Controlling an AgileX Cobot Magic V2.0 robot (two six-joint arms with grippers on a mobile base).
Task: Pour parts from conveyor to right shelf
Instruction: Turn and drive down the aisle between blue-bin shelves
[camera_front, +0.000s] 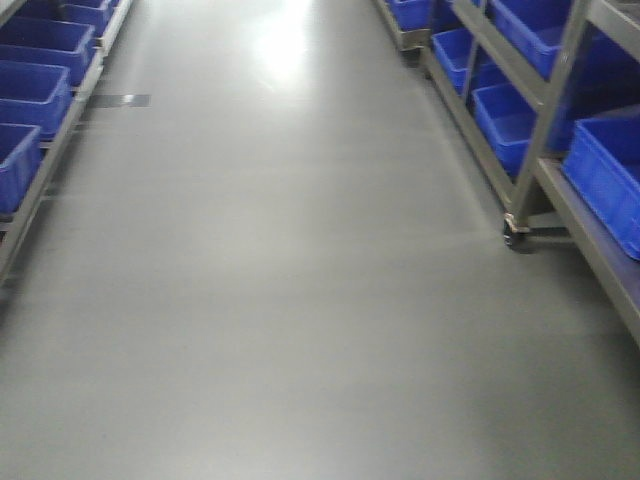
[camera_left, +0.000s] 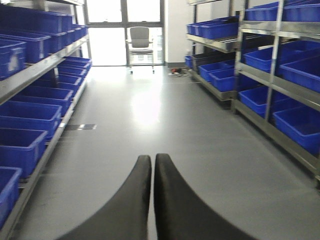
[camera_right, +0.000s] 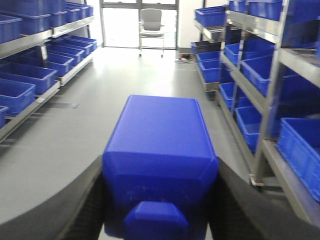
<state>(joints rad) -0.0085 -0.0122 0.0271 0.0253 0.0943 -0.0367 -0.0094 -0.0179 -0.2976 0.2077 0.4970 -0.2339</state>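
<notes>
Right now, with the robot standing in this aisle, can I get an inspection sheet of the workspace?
Surface: glossy grey floor; conveyor not in view.
Job's things: blue block clamped in the right gripper; right shelf holds blue bins.
Clutter: small reddish item on the far floor, too small to identify.
Grippers: left gripper shut, empty; right shut on the block.
Cables: nothing seen.
Surroundings: left shelf of bins; office chair by the windows.
</notes>
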